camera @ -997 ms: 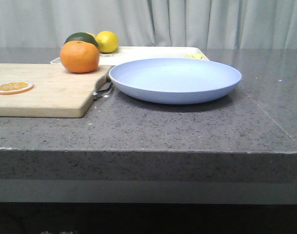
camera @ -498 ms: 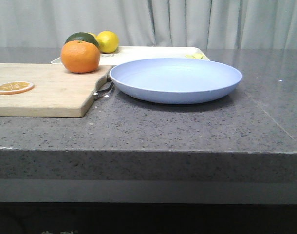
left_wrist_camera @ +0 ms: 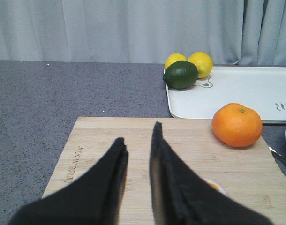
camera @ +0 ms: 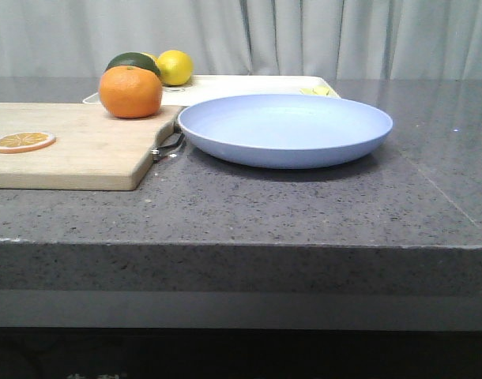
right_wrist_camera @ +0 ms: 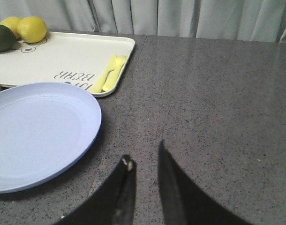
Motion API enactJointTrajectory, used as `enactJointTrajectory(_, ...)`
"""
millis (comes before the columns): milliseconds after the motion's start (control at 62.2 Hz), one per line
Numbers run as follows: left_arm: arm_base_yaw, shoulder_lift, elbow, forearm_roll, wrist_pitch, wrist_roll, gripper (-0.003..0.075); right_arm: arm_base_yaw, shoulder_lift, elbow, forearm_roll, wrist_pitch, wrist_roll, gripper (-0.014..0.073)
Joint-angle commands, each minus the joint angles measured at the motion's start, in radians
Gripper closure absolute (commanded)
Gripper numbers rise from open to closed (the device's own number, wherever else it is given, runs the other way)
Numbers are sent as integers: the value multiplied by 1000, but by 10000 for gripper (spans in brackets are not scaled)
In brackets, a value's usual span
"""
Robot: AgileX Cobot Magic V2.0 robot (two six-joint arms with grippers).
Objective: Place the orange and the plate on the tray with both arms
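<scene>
A: Where's the orange (camera: 129, 91)?
B: On the wooden cutting board (camera: 75, 146), at its far corner nearest the tray (camera: 249, 83). Not on the tray.
A: Plate (camera: 285, 129)?
B: On the grey worktop (camera: 304, 205), just right of the board and in front of the tray. Wide, shallow, nothing in it.
A: What's on the tray?
B: Two lemons (left_wrist_camera: 200, 63) and a dark green lime (left_wrist_camera: 180, 74) at its far left corner, pale yellow utensils (right_wrist_camera: 109, 73) near the right edge. Printed lettering on the surface.
A: Left claw (left_wrist_camera: 138, 150)?
B: Over the board, fingers slightly apart, gripping nothing. Orange is ahead of it, off to one side, well apart.
A: Right claw (right_wrist_camera: 145, 161)?
B: Over bare worktop beside the plate rim, narrow gap between the fingers, not gripping anything. Not touching the plate.
A: Anything else on the board?
B: Flat orange slice (camera: 21, 141) right of its middle, away from the whole fruit.
</scene>
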Motion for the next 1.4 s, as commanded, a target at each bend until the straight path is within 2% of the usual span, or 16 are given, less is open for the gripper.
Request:
enactJointTrajectory(0, -1, 3, -39, -1, -97, -2, 330, 0, 5, -37, 1, -89, -9, 174)
enactJointTrajectory(64, -1, 3, -39, -1, -103, -2, 192, 0, 5, -37, 1, -89, -9, 20)
enactJointTrajectory(113, -1, 3, -39, -1, -111, -2, 113, 0, 5, -37, 1, -89, -9, -59)
enactJointTrajectory(193, -1, 3, -39, -1, -115, -2, 50, 0, 5, -37, 1, -89, -9, -55)
enactJointTrajectory(611, -1, 3, -39, -12, -152, -2, 47, 0, 5, -36, 1, -89, -9, -48)
enactJointTrajectory(756, -1, 54, -94, -36, -66, -2, 47, 0, 5, -36, 1, -90, -9, -48)
enactJointTrajectory(965, -17, 276, -290, -46, 37, -2, 47, 0, 5, -36, 1, -95, -9, -48)
enactJointTrajectory(1173, -159, 524, -511, -46, 67, -2, 47, 0, 5, -36, 1, -95, -9, -48)
enactJointTrajectory(1254, -197, 631, -614, -46, 143, -2, 47, 0, 5, -36, 1, -95, -9, -48)
enactJointTrajectory(1382, -236, 816, -831, -46, 349, -2, 47, 0, 5, -36, 1, -95, -9, -48)
